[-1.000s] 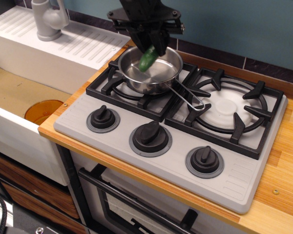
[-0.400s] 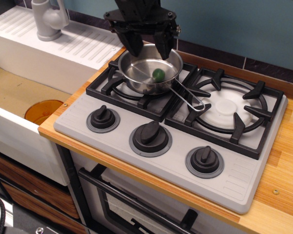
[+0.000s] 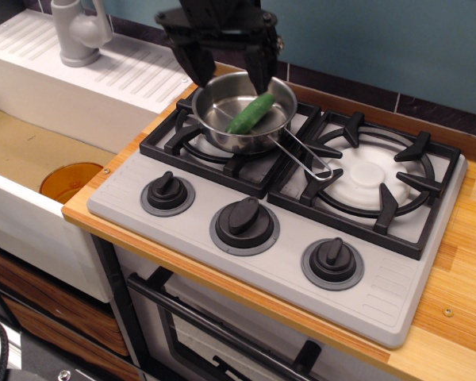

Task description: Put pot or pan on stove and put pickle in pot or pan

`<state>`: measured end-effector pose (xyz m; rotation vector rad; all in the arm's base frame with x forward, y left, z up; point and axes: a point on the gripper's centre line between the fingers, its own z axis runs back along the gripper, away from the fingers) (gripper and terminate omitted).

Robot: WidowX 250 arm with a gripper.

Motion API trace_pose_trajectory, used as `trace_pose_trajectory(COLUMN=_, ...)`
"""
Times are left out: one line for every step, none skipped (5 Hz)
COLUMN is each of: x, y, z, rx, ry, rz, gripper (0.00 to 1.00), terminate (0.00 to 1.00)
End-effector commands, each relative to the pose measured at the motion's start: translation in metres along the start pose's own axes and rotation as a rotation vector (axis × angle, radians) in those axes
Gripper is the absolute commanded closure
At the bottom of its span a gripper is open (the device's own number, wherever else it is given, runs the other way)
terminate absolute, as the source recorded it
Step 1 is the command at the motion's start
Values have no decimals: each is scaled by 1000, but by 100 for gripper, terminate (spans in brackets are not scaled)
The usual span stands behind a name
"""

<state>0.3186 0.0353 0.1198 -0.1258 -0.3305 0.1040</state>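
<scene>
The shiny steel pan (image 3: 222, 127) sits on the left burner of the grey stove (image 3: 285, 262), its wire handle (image 3: 305, 155) pointing to the front right. The green pickle (image 3: 251, 113) lies inside the pan, leaning toward its right rim. My black gripper (image 3: 226, 73) hangs above the back of the pan, open and empty, its two fingers (image 3: 193, 65) spread wide apart.
The right burner (image 3: 373, 175) has a white disc and black grate. Three black knobs (image 3: 244, 221) line the stove front. A white sink unit with a grey tap (image 3: 78, 32) stands at left, with an orange disc (image 3: 70, 181) in the basin.
My gripper let go of the pickle and opened wide. The pickle dropped into the pan and settled on its side.
</scene>
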Motion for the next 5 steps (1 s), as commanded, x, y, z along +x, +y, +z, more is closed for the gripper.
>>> trace_pose_trajectory(x=18, y=-4, z=61, rx=107, ry=-32, rz=-15, gripper=0, terminate=0)
trace_pose_trajectory(x=16, y=-2, z=74, rx=149, ry=-45, rz=0, gripper=0, terminate=0)
trace_pose_trajectory(x=14, y=0, z=76, rx=158, ry=-46, rz=34, gripper=0, terminate=0)
trace_pose_trajectory(x=8, y=0, z=66, rx=140, ry=-67, rz=69, gripper=0, terminate=0)
trace_pose_trajectory(x=8, y=0, z=66, rx=140, ry=-67, rz=69, gripper=0, terminate=100)
